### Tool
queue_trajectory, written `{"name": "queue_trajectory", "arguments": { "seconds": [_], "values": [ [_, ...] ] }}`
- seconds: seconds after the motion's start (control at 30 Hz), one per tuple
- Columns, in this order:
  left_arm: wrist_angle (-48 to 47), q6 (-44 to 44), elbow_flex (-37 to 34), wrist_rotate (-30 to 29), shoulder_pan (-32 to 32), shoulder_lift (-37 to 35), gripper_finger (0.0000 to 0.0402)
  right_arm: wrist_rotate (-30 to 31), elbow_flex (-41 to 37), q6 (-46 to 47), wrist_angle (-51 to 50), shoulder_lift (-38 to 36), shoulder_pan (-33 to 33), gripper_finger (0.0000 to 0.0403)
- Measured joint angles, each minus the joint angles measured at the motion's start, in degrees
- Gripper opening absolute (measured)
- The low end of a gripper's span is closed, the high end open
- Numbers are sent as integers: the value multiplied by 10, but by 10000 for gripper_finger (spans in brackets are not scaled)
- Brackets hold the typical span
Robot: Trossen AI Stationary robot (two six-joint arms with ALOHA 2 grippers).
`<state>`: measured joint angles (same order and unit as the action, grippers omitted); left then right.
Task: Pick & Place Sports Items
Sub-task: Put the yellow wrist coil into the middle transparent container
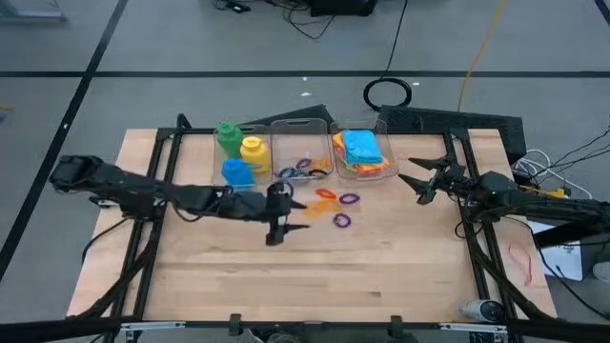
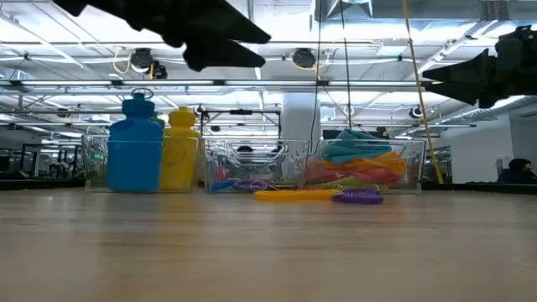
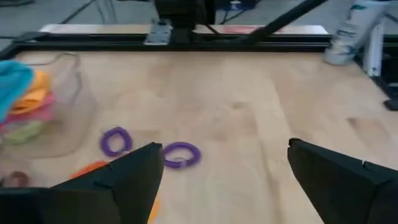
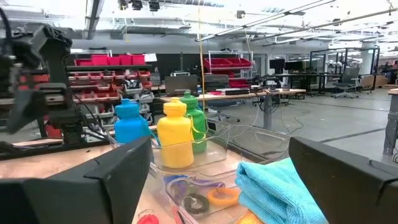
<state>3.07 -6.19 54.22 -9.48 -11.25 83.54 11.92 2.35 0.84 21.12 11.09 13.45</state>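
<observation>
With its fingers spread and empty, the left gripper (image 3: pixel 221 180) hangs above the purple ring (image 3: pixel 181 154) lying just ahead of its fingertips, so a descent could nudge the light ring aside, while the right gripper (image 1: pixel 421 178), fingers also apart, waits beside the cloth bin (image 1: pixel 381 170).

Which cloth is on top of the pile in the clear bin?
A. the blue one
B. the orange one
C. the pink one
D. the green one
A: the blue cloth lies on top of the stack in the right-hand clear bin, with orange, pink and green folds showing only under it in the low view.
</observation>
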Motion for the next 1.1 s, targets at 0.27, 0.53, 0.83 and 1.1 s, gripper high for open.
{"name": "queue_trajectory", "arguments": {
  "seconds": [0.27,0.53,0.83,1.1],
  "values": [
    [0,-76,0,-16,-12,31,292,0,0,0,0,0,0,290],
    [12,-107,0,-137,2,111,292,0,-1,0,0,0,0,290],
    [134,-104,0,-71,45,226,292,0,0,0,0,0,0,290],
    [148,-120,0,-55,68,287,292,0,0,0,0,0,0,290]
  ]
}}
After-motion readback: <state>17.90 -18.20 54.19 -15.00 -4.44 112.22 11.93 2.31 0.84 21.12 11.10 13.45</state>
